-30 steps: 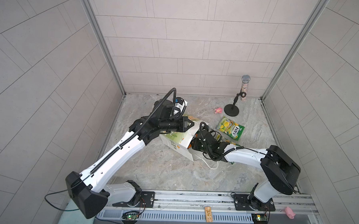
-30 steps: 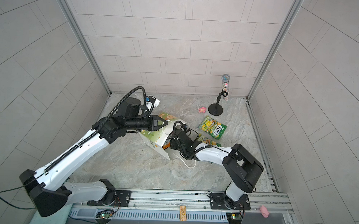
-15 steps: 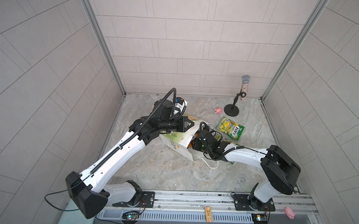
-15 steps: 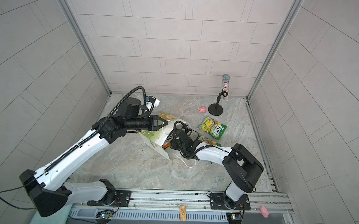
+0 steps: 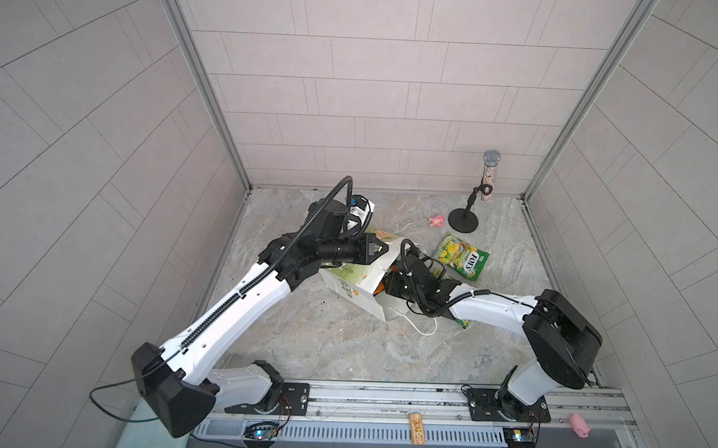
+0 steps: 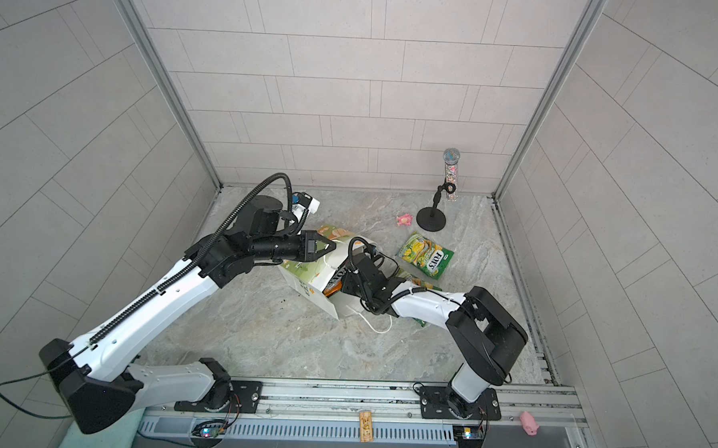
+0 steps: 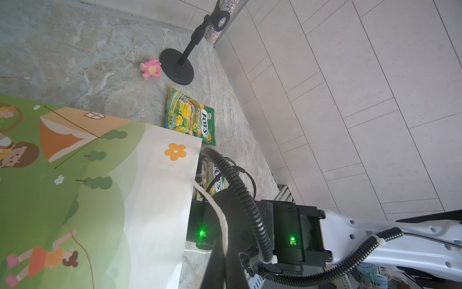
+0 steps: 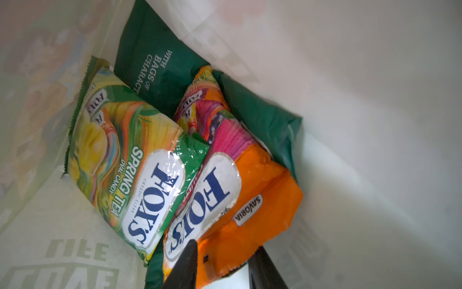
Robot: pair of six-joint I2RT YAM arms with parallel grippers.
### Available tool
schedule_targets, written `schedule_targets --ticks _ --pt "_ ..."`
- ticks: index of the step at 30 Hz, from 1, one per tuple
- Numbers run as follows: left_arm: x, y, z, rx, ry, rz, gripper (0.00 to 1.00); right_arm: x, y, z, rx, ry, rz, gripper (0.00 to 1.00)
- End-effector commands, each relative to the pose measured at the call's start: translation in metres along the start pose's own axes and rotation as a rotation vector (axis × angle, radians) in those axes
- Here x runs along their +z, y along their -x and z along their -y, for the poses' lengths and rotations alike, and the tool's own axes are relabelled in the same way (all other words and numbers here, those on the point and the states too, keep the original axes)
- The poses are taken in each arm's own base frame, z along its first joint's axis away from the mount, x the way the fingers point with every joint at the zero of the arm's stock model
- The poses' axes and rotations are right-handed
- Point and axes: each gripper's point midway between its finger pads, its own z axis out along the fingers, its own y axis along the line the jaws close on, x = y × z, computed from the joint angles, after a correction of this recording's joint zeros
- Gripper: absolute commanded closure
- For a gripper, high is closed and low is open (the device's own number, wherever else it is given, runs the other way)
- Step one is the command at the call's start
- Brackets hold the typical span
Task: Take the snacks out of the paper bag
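Twin high views over the whole scene; wrist views close: beside paper bag [image 7: 155, 195], inside it.

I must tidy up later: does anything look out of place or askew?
Yes. The paper bag is not upright; it lies tipped on its side on the floor. A FOX'S packet lies partly under the right arm. A pink toy sits by the front rail, off the floor.

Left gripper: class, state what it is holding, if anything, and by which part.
The left gripper holds the paper bag by its white cord handle.
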Motion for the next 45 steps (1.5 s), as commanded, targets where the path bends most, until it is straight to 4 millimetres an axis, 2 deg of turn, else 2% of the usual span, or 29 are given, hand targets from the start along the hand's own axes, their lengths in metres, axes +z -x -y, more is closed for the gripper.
schedule_targets --ticks 1,5,10,21,23,25,27,28,33,41,45 --pt "-0.003 0.001 0.005 0.017 -0.015 0.019 1.00 -0.002 0.007 -0.002 0.005 -0.001 0.012 0.65" --pt "-0.004 0.001 0.005 0.015 -0.014 0.019 1.00 0.001 0.007 -0.001 0.006 -0.004 0.008 0.65" --pt "-0.004 0.002 0.006 0.016 -0.016 0.020 1.00 0.002 0.009 -0.006 0.012 0.015 0.009 0.72" --pt "-0.004 0.002 0.006 0.018 -0.019 0.019 1.00 0.016 0.008 -0.003 0.036 0.017 -0.011 0.71" --pt "-0.004 0.002 0.007 0.019 -0.019 0.020 1.00 0.019 0.009 -0.004 0.044 0.030 -0.013 0.76" --pt "-0.005 0.003 0.006 0.020 -0.015 0.026 1.00 0.019 0.011 -0.007 0.043 0.047 -0.014 0.88" --pt "-0.006 0.003 0.006 0.024 -0.009 0.029 1.00 0.015 0.013 -0.010 0.032 0.062 -0.008 0.99" --pt "-0.007 0.002 0.005 0.024 -0.004 0.029 1.00 0.012 0.015 -0.013 0.025 0.070 -0.003 1.00" --pt "-0.009 0.003 -0.003 0.026 0.043 0.041 1.00 -0.006 0.022 -0.021 -0.028 0.093 0.006 1.00" --pt "-0.022 0.008 -0.035 0.019 0.228 0.110 1.00 -0.043 0.033 -0.046 -0.125 0.180 -0.006 1.00" --pt "-0.026 0.009 -0.038 0.020 0.250 0.124 1.00 -0.065 0.042 -0.061 -0.171 0.246 0.018 1.00"
